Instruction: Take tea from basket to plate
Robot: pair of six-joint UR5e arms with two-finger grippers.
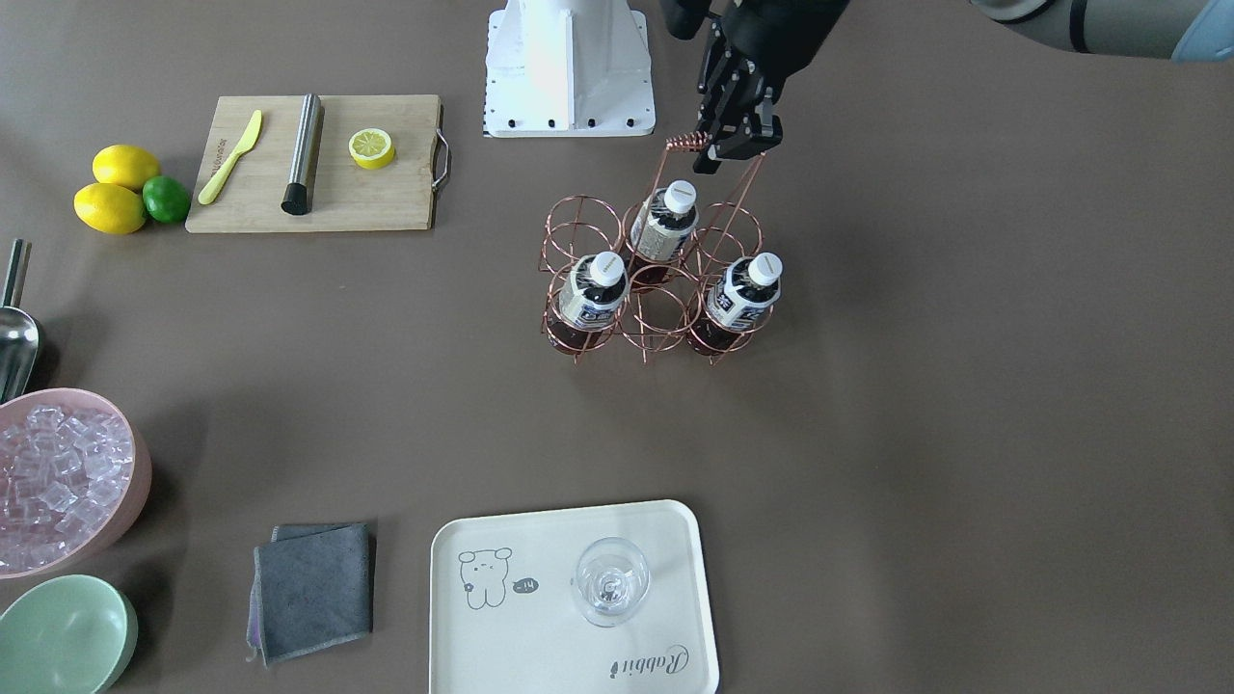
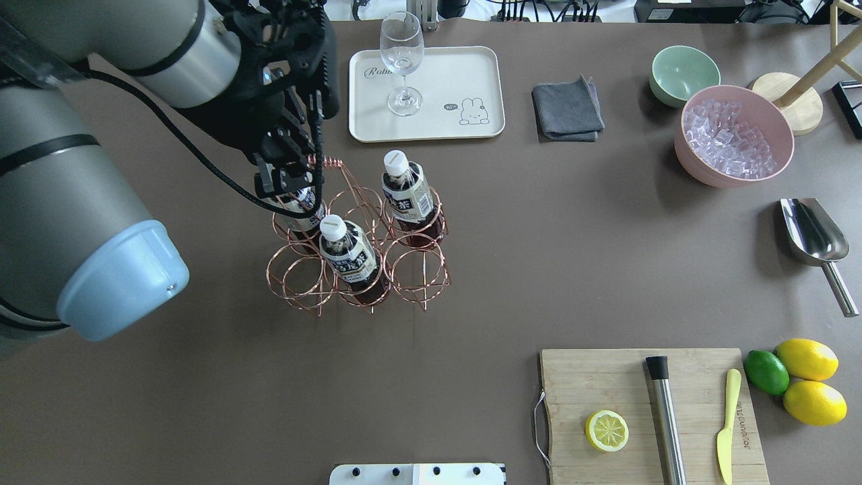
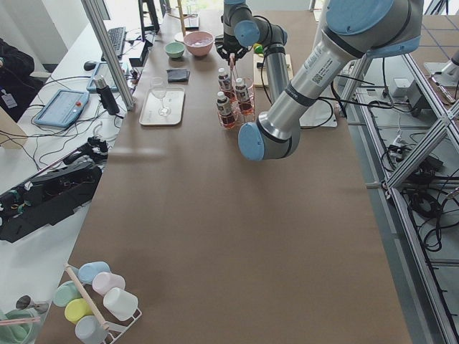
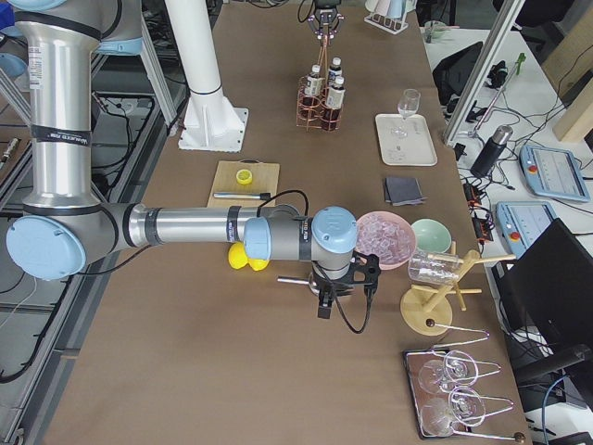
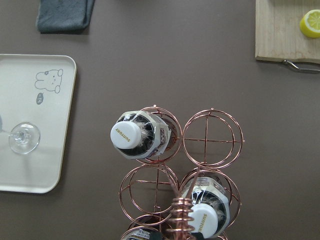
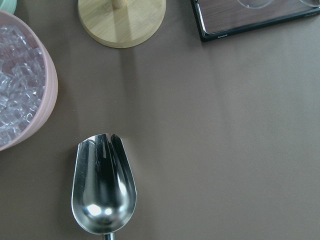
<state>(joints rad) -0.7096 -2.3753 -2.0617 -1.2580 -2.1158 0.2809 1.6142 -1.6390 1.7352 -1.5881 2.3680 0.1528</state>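
Copper wire basket (image 2: 417, 269), six rings, three holding tea bottles (image 2: 409, 199); plate (image 2: 471, 67) well apart at 1 o'clock, overhead view. Bottles judged light, rigid, smooth, likely slippery; best hold the neck under the white cap (image 2: 396, 160), lifting straight up past the handle (image 1: 686, 145). Left gripper (image 1: 737, 149) is at that handle, jaw gap unreadable. Right gripper (image 4: 341, 287) hangs above the scoop (image 6: 102, 192), jaws wide open. Wine glass (image 2: 403, 50) fills the plate's 9 o'clock half; 3 o'clock half open.

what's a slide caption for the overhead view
Left gripper at the basket handle, three tea bottles racked, wine glass alone on the plate
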